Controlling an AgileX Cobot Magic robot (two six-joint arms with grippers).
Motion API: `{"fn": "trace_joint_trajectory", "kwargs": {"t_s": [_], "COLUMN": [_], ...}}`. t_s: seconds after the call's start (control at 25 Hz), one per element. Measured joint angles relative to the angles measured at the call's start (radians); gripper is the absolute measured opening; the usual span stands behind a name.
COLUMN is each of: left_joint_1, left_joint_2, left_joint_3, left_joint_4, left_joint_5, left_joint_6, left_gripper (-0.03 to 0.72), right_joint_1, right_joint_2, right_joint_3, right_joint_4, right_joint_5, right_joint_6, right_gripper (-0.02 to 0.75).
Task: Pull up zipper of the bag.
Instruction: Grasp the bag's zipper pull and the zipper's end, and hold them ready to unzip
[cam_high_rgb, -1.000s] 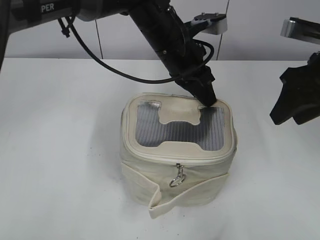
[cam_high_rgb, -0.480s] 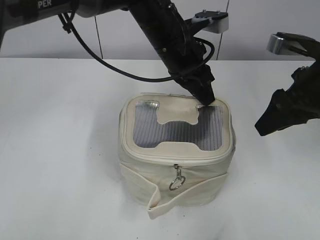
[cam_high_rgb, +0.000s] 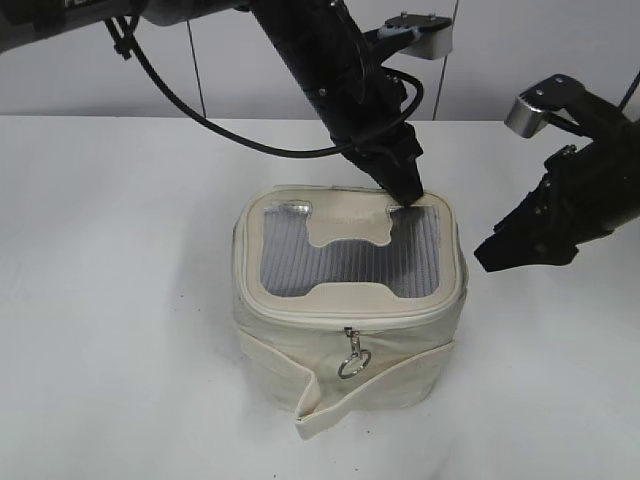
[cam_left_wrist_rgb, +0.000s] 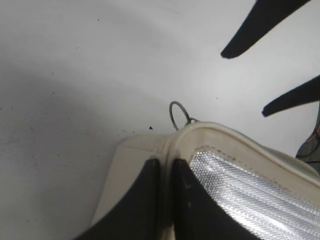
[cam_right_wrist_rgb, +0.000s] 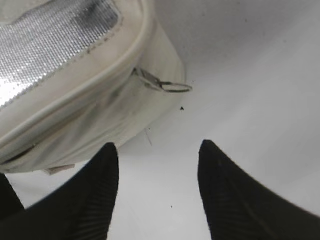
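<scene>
where the white worktop (cam_high_rgb: 120, 300) is seen from the exterior view, a small boxy cream-white bag (cam_high_rgb: 350, 355) is found standing near its middle, upright. a rounded-rectangle lid is shown on top, with a grey mesh window (cam_high_rgb: 340, 265) and a cream h-shaped patch (cam_high_rgb: 345, 228) set into it. the cream zipper (cam_high_rgb: 350, 315) is run round the lid rim; one silver slider with a ring pull (cam_high_rgb: 352, 362) is hung at the front face, and a loose cream strap (cam_high_rgb: 330, 405) is draped low across the front.

the left claw (cam_high_rgb: 405, 190) is pressed shut on the far right edge of the lid, the rim being pinched between its dark fingers (cam_left_wrist_rgb: 150, 200) in the left wrist view. a ring pull (cam_left_wrist_rgb: 178, 115) is seen there standing up just beyond the fingertips; whether it is touched cannot be told. the right claw (cam_high_rgb: 500, 255) is held spread wide, just apart from the bag's right side, above the worktop. in the right wrist view a ring pull (cam_right_wrist_rgb: 172, 86) is shown jutting from the bag's side, beyond the parted fingers (cam_right_wrist_rgb: 90, 195).

the rear of the zipper is hidden by the left arm, and the bag is cut off in both wrist views.
</scene>
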Motion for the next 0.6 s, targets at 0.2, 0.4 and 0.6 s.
{"fn": "trace_joint_trajectory", "kwargs": {"t_s": [0.2, 0.4, 0.6], "left_joint_1": [0.002, 0.002, 0.002], "left_joint_2": [0.0, 0.0, 0.0], "left_joint_3": [0.0, 0.0, 0.0], "left_joint_4": [-0.001, -0.001, -0.002], "left_joint_5": [0.0, 0.0, 0.0], "left_joint_6": [-0.001, -0.002, -0.002], "left_gripper": [0.042, 0.042, 0.042], "right_joint_1": [0.0, 0.0, 0.0], "right_joint_2": [0.063, 0.103, 0.116], "right_joint_3": [0.001, 0.002, 0.002], "right_joint_4": [0.104, 0.167, 0.202], "right_joint_5": [-0.009, -0.029, -0.074], "right_joint_6": [-0.169, -0.298, -0.368], "right_gripper": [0.399, 0.396, 0.396]}}
